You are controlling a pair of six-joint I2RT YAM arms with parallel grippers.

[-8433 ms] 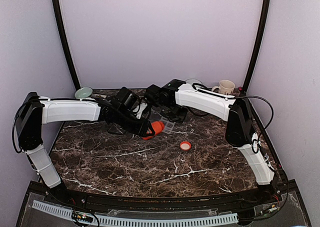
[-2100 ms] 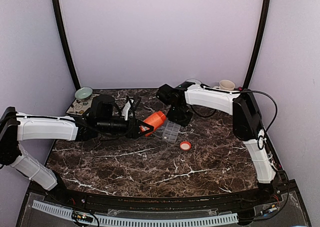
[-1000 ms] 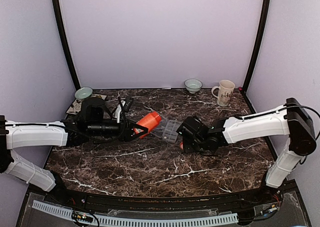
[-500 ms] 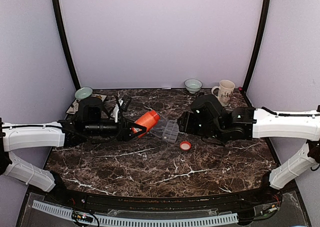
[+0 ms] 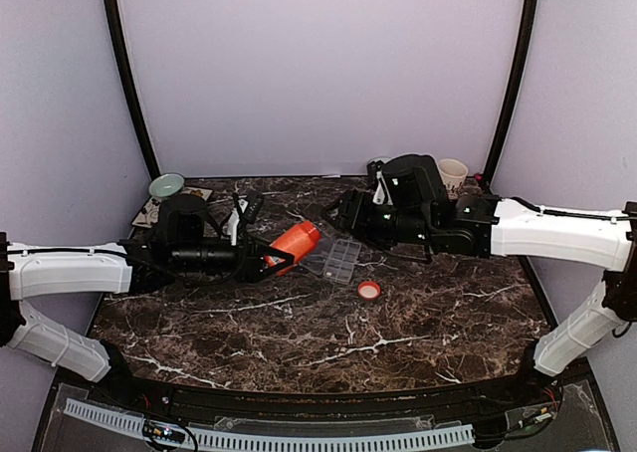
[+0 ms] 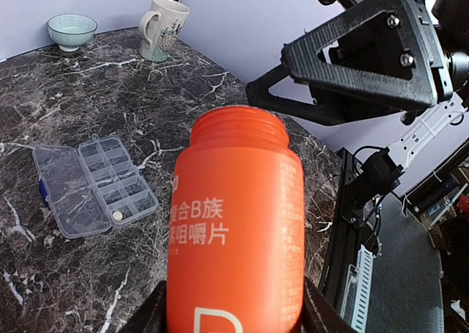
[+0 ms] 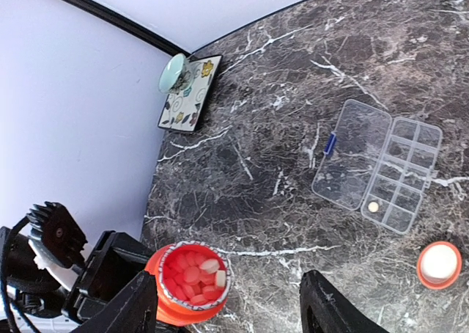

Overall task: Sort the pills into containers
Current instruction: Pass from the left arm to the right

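Observation:
My left gripper (image 5: 271, 260) is shut on an uncapped orange bottle (image 5: 296, 242), holding it tilted above the table. In the left wrist view the bottle (image 6: 234, 223) fills the space between the fingers (image 6: 155, 317). Pink and white pills (image 7: 192, 268) fill the bottle (image 7: 170, 307). The clear organiser box (image 5: 335, 258) lies open on the table with one pale pill (image 7: 374, 207) in a compartment of the organiser box (image 7: 350, 157). My right gripper (image 5: 333, 216) hangs open just right of the bottle's mouth, nothing between its fingers (image 7: 135, 307).
The bottle's red cap (image 5: 369, 290) lies on the marble right of the box. A pale bowl (image 5: 166, 185) and a patterned mat (image 7: 192, 91) sit at the back left. A mug (image 5: 454, 172) stands at the back right.
My right arm has lifted from near the red cap and swung back and left toward the bottle's mouth. The left gripper keeps the bottle almost still.

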